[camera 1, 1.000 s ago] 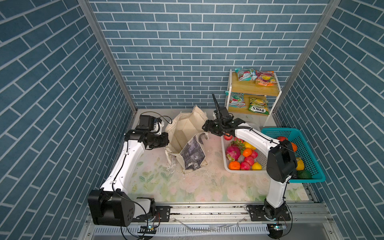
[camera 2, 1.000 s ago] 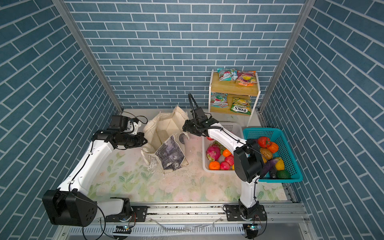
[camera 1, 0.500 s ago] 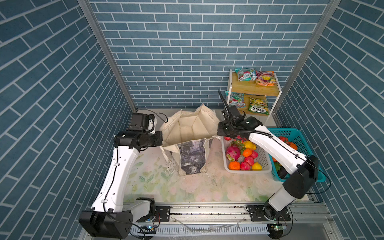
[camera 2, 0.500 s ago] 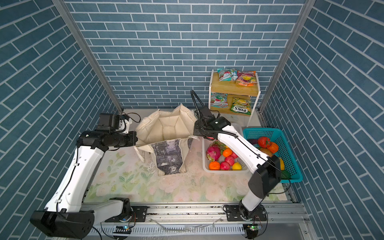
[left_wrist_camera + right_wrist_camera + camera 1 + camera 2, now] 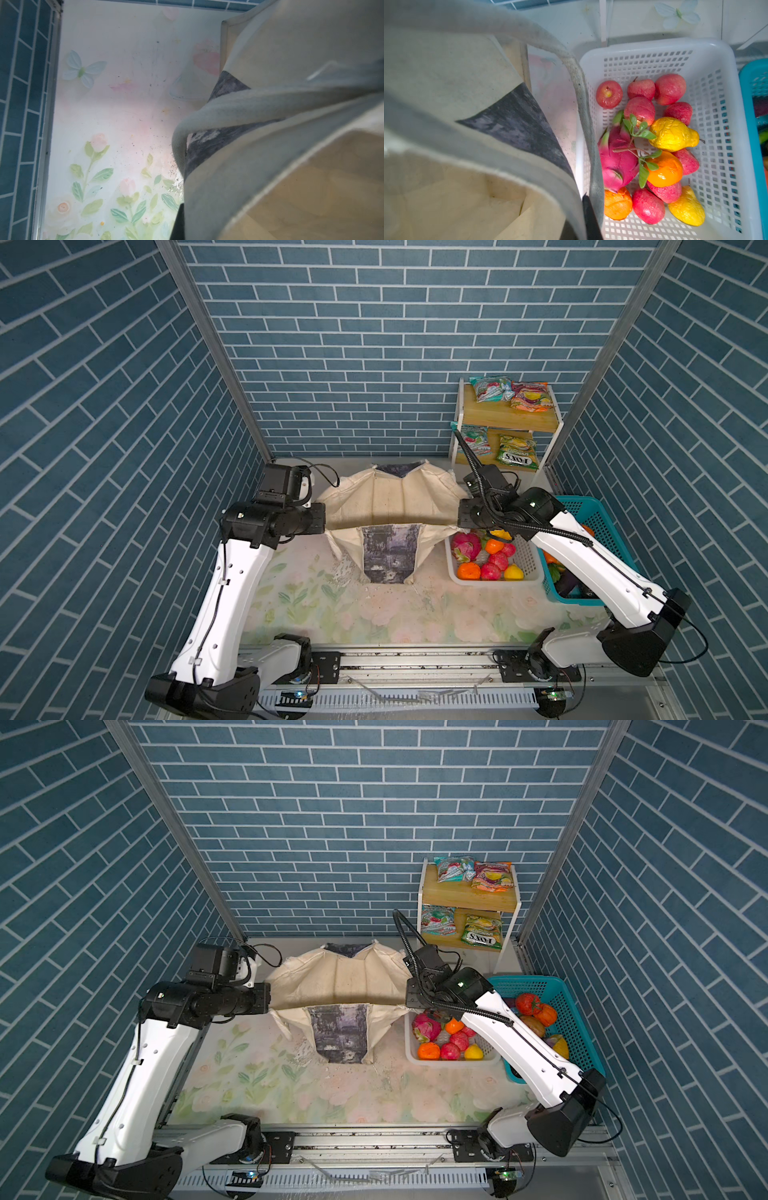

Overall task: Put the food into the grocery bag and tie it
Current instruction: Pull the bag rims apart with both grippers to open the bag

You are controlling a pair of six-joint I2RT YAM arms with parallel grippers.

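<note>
l fingers [image 5: 178, 225], r fingers [image 5: 590, 223] mostly hidden, pinching grocery bag [image 5: 390, 497] rim

The right gripper [image 5: 578, 225] is closed on the rim of the grocery bag [image 5: 446, 83]: cream fabric sits pinched between its two dark fingers [image 5: 588, 216]. A strap handle [image 5: 577, 79] arcs out ahead of the fingers and ends against them. Just beside the fingers, on the far side of the strap, stands a white perforated basket [image 5: 654, 43]. It holds red apples [image 5: 609, 94], a pink dragon fruit [image 5: 616, 158], oranges [image 5: 664, 170] and yellow pears [image 5: 672, 134]. A teal basket [image 5: 749, 124] stands just beyond the white one, farther from the fingers.
</note>
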